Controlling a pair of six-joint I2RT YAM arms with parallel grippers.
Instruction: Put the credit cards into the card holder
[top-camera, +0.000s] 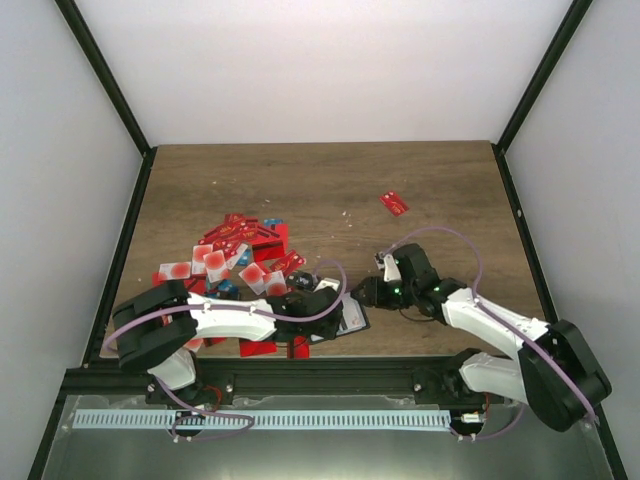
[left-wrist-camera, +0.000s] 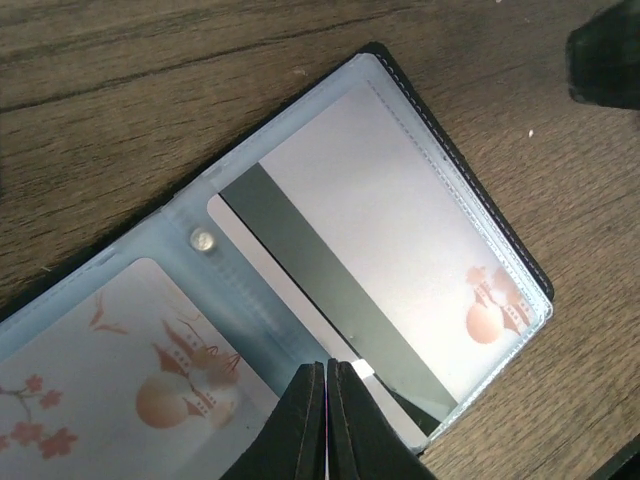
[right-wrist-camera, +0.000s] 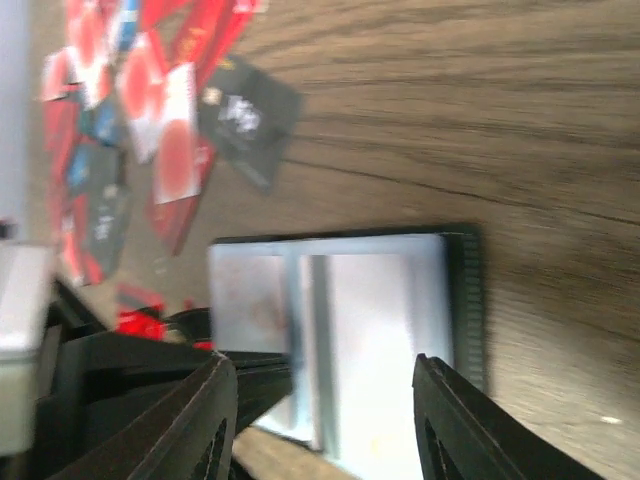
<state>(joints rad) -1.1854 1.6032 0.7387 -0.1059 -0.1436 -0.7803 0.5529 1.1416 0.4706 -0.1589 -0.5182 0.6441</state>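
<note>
The card holder (top-camera: 354, 320) lies open near the table's front edge, its clear sleeves (left-wrist-camera: 160, 240) facing up. Pale credit cards with a castle print sit in both sleeves (left-wrist-camera: 150, 370). A white card with a dark stripe (left-wrist-camera: 330, 290) lies slanted, partly tucked under the right sleeve. My left gripper (left-wrist-camera: 328, 368) is shut, its tips at this card's near edge; only a thin pinkish line shows between the fingers. My right gripper (right-wrist-camera: 325, 400) is open above the holder's black edge (right-wrist-camera: 465, 290), gripping nothing. A heap of red cards (top-camera: 235, 255) lies to the left.
One red card (top-camera: 394, 203) lies alone at the back right. A dark card (right-wrist-camera: 250, 115) rests at the heap's edge. Two red cards (top-camera: 258, 347) lie by the front edge under the left arm. Black frame posts and white walls enclose the table.
</note>
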